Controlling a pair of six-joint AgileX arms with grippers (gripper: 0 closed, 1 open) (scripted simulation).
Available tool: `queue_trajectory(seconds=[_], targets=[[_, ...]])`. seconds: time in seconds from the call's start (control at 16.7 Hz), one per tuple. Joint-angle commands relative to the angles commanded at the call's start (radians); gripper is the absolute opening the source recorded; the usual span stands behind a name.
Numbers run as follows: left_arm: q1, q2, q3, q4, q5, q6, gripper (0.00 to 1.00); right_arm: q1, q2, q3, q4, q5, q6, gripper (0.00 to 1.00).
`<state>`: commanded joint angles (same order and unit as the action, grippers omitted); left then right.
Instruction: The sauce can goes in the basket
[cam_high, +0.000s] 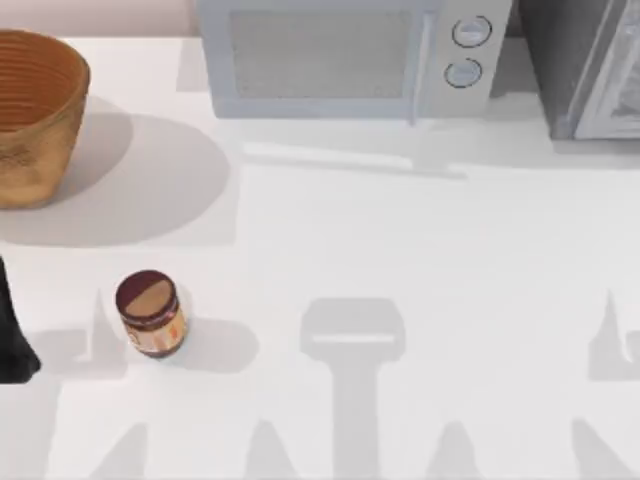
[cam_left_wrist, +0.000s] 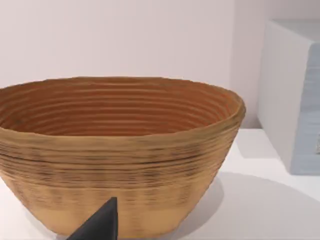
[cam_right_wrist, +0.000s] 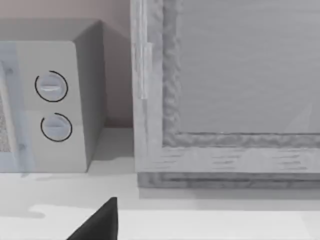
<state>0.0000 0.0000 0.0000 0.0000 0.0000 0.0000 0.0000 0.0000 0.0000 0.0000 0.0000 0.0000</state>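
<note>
Standing upright on the table (cam_high: 420, 240), the sauce can (cam_high: 151, 314) sits well apart from the basket (cam_high: 35, 115); I cannot tell either arm's jaws.

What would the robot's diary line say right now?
sauce can: upright on table, untouched | basket: far left, empty | left arm: left edge
</note>
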Motion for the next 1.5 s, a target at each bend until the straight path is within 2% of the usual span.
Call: queue_trajectory(seconds=[0.3, 0.6, 0.9, 1.5], targets=[[0.010, 0.045, 0.020, -0.026, 0.022, 0.047, 1.00, 0.000, 0.000, 0.000, 0.000, 0.000, 0.000, 1.00], [0.044, 0.279, 0.127, -0.158, 0.149, 0.305, 1.00, 0.000, 0.000, 0.000, 0.000, 0.000, 0.000, 1.00], [0.087, 0.649, 0.308, -0.371, 0.365, 0.721, 1.00, 0.000, 0.000, 0.000, 0.000, 0.000, 0.000, 1.00], [0.198, 1.574, 0.744, -0.928, 0.885, 1.727, 1.00, 0.000, 0.000, 0.000, 0.000, 0.000, 0.000, 1.00]])
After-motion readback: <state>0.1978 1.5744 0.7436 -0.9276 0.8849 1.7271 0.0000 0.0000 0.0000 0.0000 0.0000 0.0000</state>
